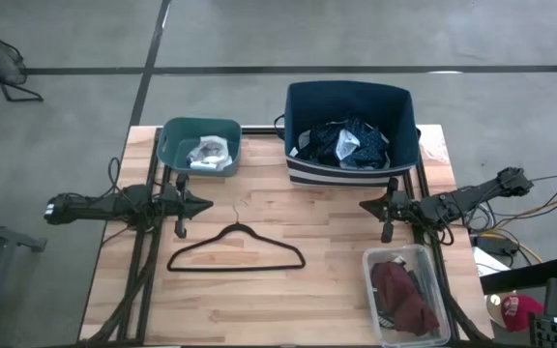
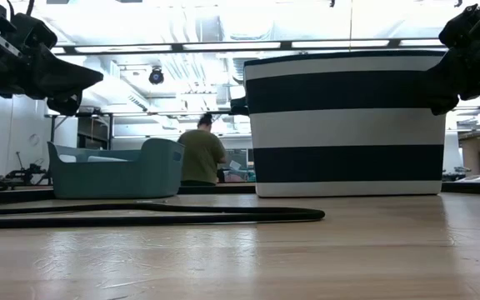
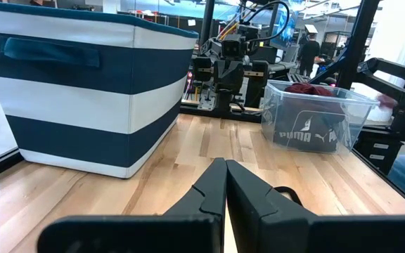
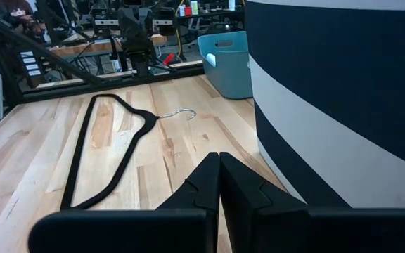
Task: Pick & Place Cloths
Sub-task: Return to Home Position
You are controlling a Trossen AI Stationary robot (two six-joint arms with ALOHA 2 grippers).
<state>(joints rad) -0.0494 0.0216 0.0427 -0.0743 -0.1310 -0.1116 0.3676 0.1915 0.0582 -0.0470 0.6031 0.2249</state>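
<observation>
Tabletop [image 1: 259, 300] of pale wood planks carried everything. Two dark arms reached in from its opposite sides, both held above the surface and pointing toward the middle. The left gripper [image 1: 206, 205] hung just on the near side of the teal bin, close to the hanger's hook, and its wrist view showed the two fingers [image 3: 209, 190] pressed together with nothing between them. The right gripper [image 1: 366, 205] hung just in front of the striped bin, its fingers [image 4: 202, 179] likewise closed on nothing.

A navy-and-white striped fabric bin [image 1: 351, 174] stood at the far edge, right of centre. A clear plastic tub [image 1: 404, 253] sat at the near right corner, well apart from the striped bin. A smaller teal bin [image 1: 199, 124] stood at the far edge on the left, beside the striped bin but not touching it. A thin black clothes hanger [image 1: 237, 253] lay flat in the middle of the table, its metal hook pointing toward the far edge, between the two grippers.

The navy patterned top [image 1: 348, 145] lay crumpled inside the striped bin. The maroon piece [image 1: 404, 295] filled much of the clear tub, with a black piece [image 3: 308, 133] bearing white PUMA lettering pressed against the tub's wall below it. The white and grey socks [image 1: 211, 153] lay bunched inside the teal bin, toward its right side.
</observation>
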